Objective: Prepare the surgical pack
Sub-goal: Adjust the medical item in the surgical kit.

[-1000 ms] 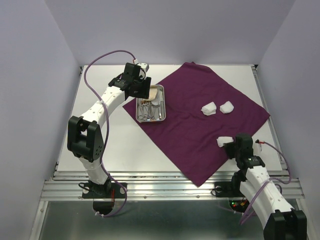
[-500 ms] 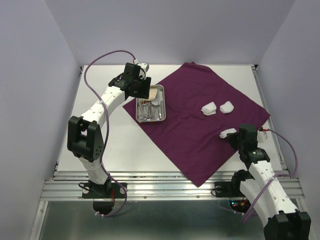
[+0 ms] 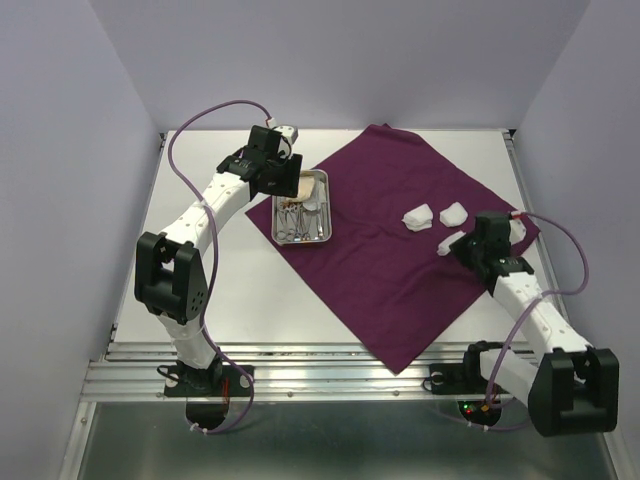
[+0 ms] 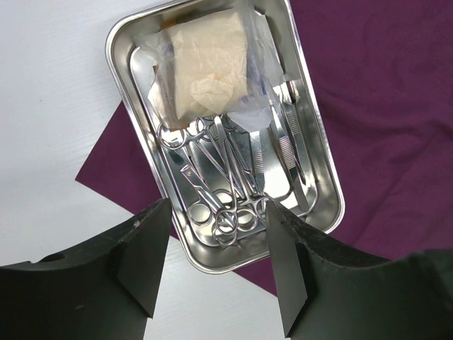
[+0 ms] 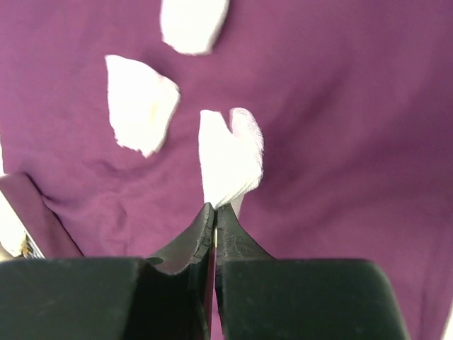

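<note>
Your right gripper [image 5: 214, 210] pinches a gauze pad [image 5: 228, 157] over the purple cloth [image 5: 340, 106] (to carry it, I think); your left gripper [image 4: 216, 227] hangs open.

The white table [image 3: 240, 290] carries a plum-purple cloth [image 3: 400, 280], centre to right of frame. A steel tray [image 4: 322, 177] straddles the cloth's left corner.

Overhead view plus close wrist views, cloth [image 3: 400, 275] shared
</note>
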{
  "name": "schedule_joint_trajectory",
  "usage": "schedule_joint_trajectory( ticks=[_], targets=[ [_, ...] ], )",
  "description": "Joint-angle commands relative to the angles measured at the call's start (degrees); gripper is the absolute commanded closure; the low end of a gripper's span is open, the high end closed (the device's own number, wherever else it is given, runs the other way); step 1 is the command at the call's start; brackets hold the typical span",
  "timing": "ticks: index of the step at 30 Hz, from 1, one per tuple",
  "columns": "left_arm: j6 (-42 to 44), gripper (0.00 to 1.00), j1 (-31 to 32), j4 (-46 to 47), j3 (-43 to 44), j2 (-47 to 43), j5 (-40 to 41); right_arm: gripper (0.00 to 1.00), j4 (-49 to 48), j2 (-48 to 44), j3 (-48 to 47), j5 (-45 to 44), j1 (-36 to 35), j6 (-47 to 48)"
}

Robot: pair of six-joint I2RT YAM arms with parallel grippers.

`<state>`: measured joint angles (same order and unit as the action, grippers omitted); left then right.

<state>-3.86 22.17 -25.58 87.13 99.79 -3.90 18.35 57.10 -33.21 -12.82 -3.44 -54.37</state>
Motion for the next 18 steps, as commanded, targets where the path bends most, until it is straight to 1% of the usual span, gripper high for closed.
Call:
schedule_joint_trajectory(
  ticks=[1,5,9,13,17,18],
  targets=[
    [0.78,0.34,0.41,0.62,1.46,-0.56,0.65,0.99,-9.55,5.28,-6.32,4.63,3.35,8.31],
    [0.96,0.34,0.41,0.27,1.81,-0.65,1.79,0.99,-16.48,15.03,-10.45,9.91,7.21,10.68],
    [1.05,0.34,0.41,-0.17,2.25,-0.38,2.41,0.99,-21.51,22.24,-14.76,14.03,9.07,11.56],
    [1.05,0.34,0.41,-0.61,2.78,0.05,2.76,0.99,-23.88,28.13,-18.73,15.81,9.59,12.36],
    [1.05,0.34,0.41,-0.78,3.13,0.67,3.02,0.99,-28.01,31.57,-19.09,16.86,10.91,11.74],
    [1.05,0.34,0.41,-0.78,3.3,0.76,3.02,0.99,-28.8,32.28,-18.91,17.3,12.22,11.22]
  ],
)
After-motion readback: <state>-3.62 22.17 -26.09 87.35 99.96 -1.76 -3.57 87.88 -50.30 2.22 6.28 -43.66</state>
